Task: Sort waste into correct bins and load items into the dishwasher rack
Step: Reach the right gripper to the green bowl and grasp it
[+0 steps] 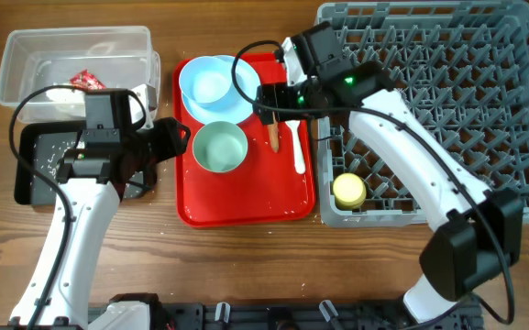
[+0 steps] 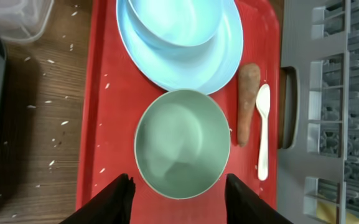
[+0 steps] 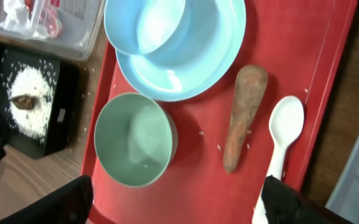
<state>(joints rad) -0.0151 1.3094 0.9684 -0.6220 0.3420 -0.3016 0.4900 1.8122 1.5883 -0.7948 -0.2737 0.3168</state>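
Note:
On the red serving tray (image 1: 246, 206) lie a pale plate (image 1: 236, 103) with a blue bowl (image 1: 204, 82) on it, a green bowl (image 1: 220, 147), an orange-brown stick (image 1: 273, 136) and a white spoon (image 1: 299, 147). My left gripper (image 1: 176, 137) is open and empty at the tray's left edge, facing the green bowl (image 2: 182, 143). My right gripper (image 1: 266, 99) is open and empty above the stick (image 3: 244, 112) and spoon (image 3: 284, 134). The wrapper (image 1: 87, 80) and tissue (image 1: 62, 96) lie in the clear tub (image 1: 26, 46). Rice (image 3: 33, 106) and a brown lump (image 3: 22, 101) lie in the black tray (image 1: 35, 151). A yellow cup (image 1: 348, 190) sits in the rack (image 1: 484, 82).
Rice grains are scattered on the wooden table (image 2: 48, 137) left of the red tray. The rack's wall (image 2: 310, 112) stands close against the red tray's right edge. My left arm covers part of the black tray.

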